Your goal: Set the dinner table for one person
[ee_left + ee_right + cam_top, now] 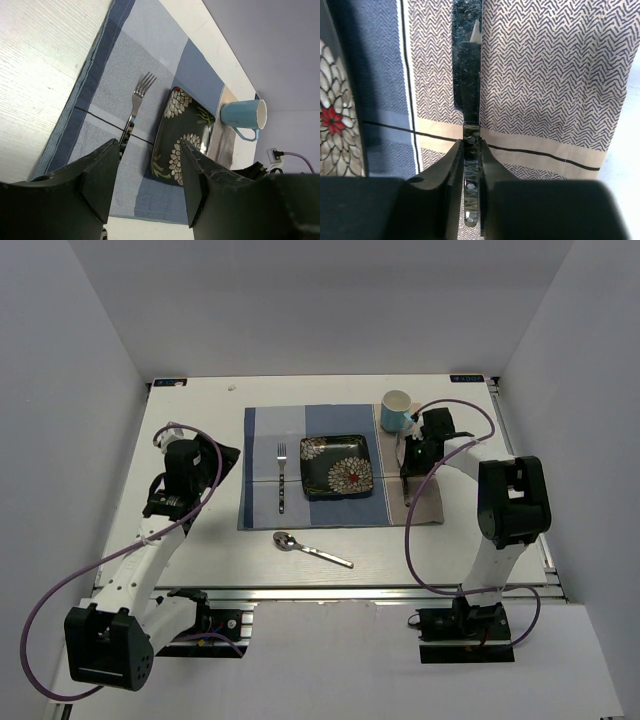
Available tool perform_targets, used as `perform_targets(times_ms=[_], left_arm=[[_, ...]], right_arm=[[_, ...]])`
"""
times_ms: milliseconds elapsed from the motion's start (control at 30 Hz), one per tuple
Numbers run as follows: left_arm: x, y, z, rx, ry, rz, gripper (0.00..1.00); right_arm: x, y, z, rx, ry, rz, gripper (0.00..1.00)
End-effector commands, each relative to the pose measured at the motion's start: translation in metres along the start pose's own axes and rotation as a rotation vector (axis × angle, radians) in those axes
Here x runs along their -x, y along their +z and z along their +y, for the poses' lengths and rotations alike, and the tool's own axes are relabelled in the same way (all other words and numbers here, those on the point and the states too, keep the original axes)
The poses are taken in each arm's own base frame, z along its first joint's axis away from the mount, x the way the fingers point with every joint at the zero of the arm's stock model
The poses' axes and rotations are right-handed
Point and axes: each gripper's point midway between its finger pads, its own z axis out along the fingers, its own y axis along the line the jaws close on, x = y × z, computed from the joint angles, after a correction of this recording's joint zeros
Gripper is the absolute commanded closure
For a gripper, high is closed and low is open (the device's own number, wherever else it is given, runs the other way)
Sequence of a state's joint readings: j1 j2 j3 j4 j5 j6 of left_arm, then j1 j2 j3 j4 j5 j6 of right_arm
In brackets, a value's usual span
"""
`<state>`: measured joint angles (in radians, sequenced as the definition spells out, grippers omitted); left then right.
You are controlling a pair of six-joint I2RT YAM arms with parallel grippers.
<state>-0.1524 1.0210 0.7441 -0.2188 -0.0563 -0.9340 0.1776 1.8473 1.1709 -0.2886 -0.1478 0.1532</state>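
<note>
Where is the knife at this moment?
Right wrist view: the knife is pinched in the right claw, over the beige strip of the placemat, just right of the flowered plate.

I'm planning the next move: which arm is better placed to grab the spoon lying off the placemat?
Probably left: the left gripper is open and empty; the right gripper is shut on the knife.
</note>
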Motion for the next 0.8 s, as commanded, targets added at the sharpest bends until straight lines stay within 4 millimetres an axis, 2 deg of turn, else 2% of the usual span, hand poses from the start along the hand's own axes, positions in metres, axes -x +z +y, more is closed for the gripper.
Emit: perform_targets(times_ms=[0, 100, 200, 333, 400, 433, 467, 500, 533, 567, 600, 633, 700, 733, 767], left_arm=[[0.005, -0.005, 0.003, 0.008, -0.004, -0.024, 0.38], [0.005, -0.007, 0.003, 0.007, -0.006, -0.028, 0.39], [0.008, -0.008, 0.001, 0.002, -0.005, -0.036, 0.39], [0.017, -0.012, -0.007, -0.010, 0.019, -0.058, 0.38], [0.024, -0.016, -0.013, -0.018, 0.028, -0.077, 0.38], [0.027, -0.017, -0.015, -0.021, 0.043, -0.085, 0.38], [0.029, -0.018, -0.017, -0.026, 0.047, -0.091, 0.39], [0.032, -0.019, -0.020, -0.033, 0.055, -0.099, 0.41], [0.034, -0.020, -0.022, -0.039, 0.059, -0.104, 0.44], [0.036, -0.020, -0.025, -0.050, 0.062, -0.111, 0.49], [0.037, -0.021, -0.027, -0.057, 0.064, -0.113, 0.67], [0.038, -0.022, -0.029, -0.064, 0.068, -0.115, 0.76], [0.037, -0.023, -0.031, -0.076, 0.073, -0.111, 0.92], [0.038, -0.024, -0.033, -0.081, 0.074, -0.112, 0.93], [0.038, -0.026, -0.034, -0.085, 0.077, -0.111, 0.93]], right_arm=[[0.021, -0.004, 0.002, -0.017, -0.039, -0.053, 0.81], [0.022, -0.007, 0.004, -0.008, -0.048, -0.056, 0.70], [0.028, -0.017, 0.008, -0.003, -0.063, -0.074, 0.69], [0.038, -0.043, 0.014, 0.000, -0.112, -0.117, 0.69], [0.032, -0.053, 0.024, 0.054, -0.175, -0.115, 0.70], [0.035, -0.066, 0.036, 0.104, -0.216, -0.144, 0.71], [0.030, -0.074, 0.059, 0.234, -0.293, -0.153, 0.72], [0.018, -0.079, 0.070, 0.316, -0.431, -0.158, 0.73], [0.011, -0.093, 0.092, 0.425, -0.539, -0.185, 0.74], [-0.016, -0.109, 0.117, 0.600, -0.612, -0.133, 0.76], [-0.027, -0.116, 0.128, 0.665, -0.696, -0.128, 0.81], [-0.042, -0.121, 0.148, 0.732, -0.843, -0.131, 0.83], [-0.067, -0.120, 0.162, 0.757, -0.924, -0.071, 0.91], [-0.083, -0.122, 0.179, 0.794, -0.987, -0.052, 0.91], [-0.090, -0.121, 0.184, 0.787, -1.014, -0.040, 0.90]])
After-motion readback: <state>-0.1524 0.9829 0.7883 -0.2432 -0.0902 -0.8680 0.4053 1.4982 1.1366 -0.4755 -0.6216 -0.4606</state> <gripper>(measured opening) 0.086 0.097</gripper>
